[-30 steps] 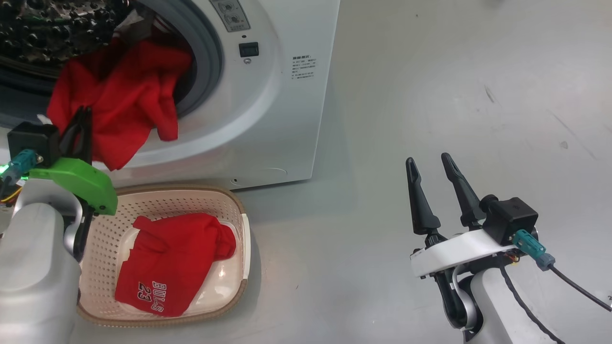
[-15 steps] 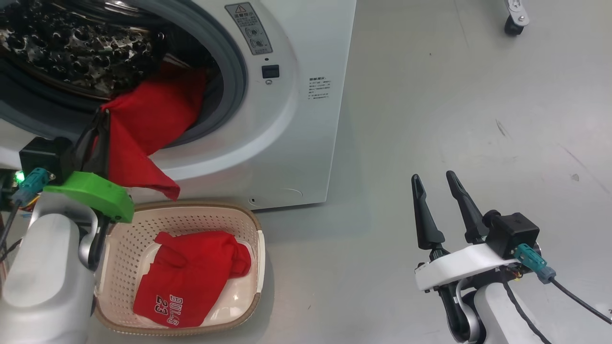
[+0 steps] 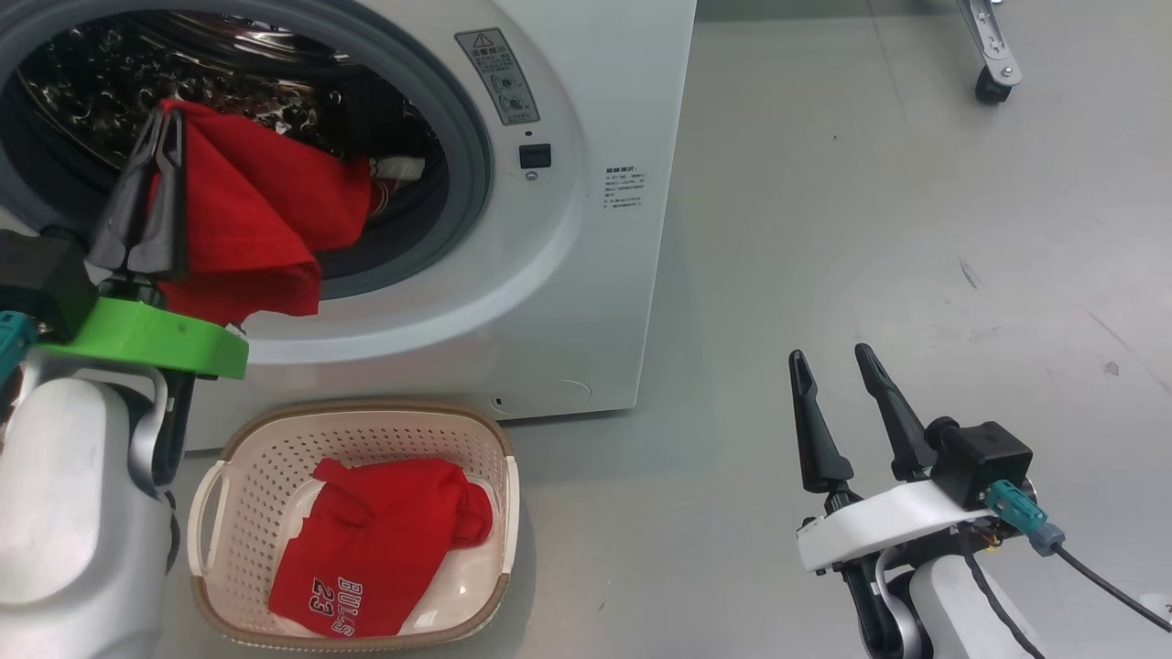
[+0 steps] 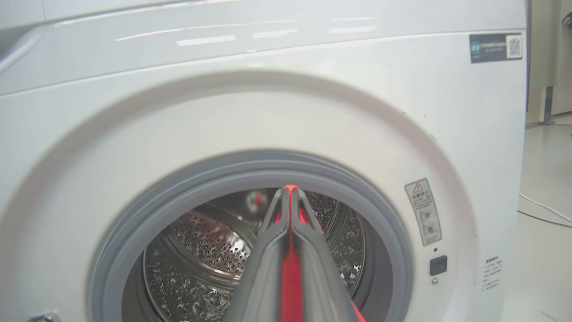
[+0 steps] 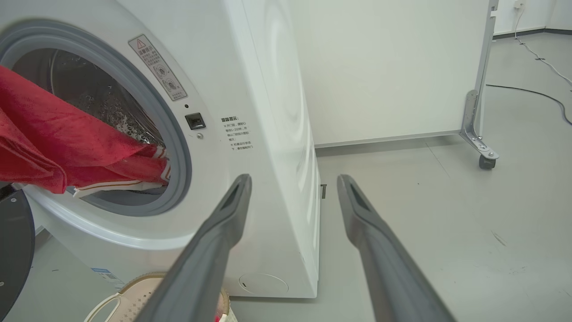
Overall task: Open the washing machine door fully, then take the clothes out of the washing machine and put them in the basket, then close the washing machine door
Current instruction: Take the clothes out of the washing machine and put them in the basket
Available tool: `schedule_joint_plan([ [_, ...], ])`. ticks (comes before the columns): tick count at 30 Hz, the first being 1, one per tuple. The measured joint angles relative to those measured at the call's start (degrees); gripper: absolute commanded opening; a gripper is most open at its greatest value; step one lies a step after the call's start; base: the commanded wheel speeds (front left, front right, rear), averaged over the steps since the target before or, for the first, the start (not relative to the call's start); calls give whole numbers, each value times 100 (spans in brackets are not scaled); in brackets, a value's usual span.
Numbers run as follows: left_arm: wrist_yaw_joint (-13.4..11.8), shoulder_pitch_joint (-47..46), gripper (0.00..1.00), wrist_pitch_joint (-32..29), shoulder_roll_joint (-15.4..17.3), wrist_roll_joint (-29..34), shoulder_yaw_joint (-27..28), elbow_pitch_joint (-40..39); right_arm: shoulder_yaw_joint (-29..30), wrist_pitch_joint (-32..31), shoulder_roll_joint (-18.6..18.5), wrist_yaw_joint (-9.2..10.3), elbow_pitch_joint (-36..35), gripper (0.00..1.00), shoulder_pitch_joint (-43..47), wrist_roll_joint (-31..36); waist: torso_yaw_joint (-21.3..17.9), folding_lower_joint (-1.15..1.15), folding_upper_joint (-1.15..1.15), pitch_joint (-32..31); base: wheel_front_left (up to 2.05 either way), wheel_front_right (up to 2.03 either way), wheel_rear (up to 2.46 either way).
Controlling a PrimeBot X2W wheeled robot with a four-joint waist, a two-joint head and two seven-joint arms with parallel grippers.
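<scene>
Now: unloading step in hand. Left tool point(image 3: 161, 119) clamped tight on red garment point(image 3: 247, 220), tips raised before drum mouth point(image 3: 467, 183) of washing machine point(image 3: 586, 275). Cloth trails back into drum, part draped over grey seal. Second red garment point(image 3: 385, 549) lies in basket point(image 3: 366, 409) on floor, just below machine front. Right tool point(image 3: 830, 355) spread wide, empty, well apart. Next, likely: draw cloth clear of seal, carry over basket, release.

Red clothes point(image 3: 247, 220) in washing machine point(image 3: 595, 275) mouth and in basket point(image 3: 366, 409)
</scene>
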State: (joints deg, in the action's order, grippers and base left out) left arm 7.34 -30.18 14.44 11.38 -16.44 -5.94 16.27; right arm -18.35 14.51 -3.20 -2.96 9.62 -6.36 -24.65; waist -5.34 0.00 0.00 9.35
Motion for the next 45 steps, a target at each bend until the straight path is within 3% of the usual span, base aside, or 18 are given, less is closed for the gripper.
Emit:
schedule_joint_plan([
  [6,1,2,0,1,-54,58,157,-767,-12,0,0,-36,0,100,3,0,19,0,0,-32,0,0,0],
  [16,1,323,0,29,-127,146,172,-1285,-22,0,1,-48,0,100,26,0,14,0,0,-83,0,0,0],
  [30,1,1377,0,-186,-114,-16,-196,-654,-42,0,2,-48,-99,100,93,0,-8,0,0,145,0,0,0],
  [45,1,1519,0,-488,176,19,-381,-74,-124,0,5,-45,-256,100,-52,30,-142,0,0,743,0,0,0],
])
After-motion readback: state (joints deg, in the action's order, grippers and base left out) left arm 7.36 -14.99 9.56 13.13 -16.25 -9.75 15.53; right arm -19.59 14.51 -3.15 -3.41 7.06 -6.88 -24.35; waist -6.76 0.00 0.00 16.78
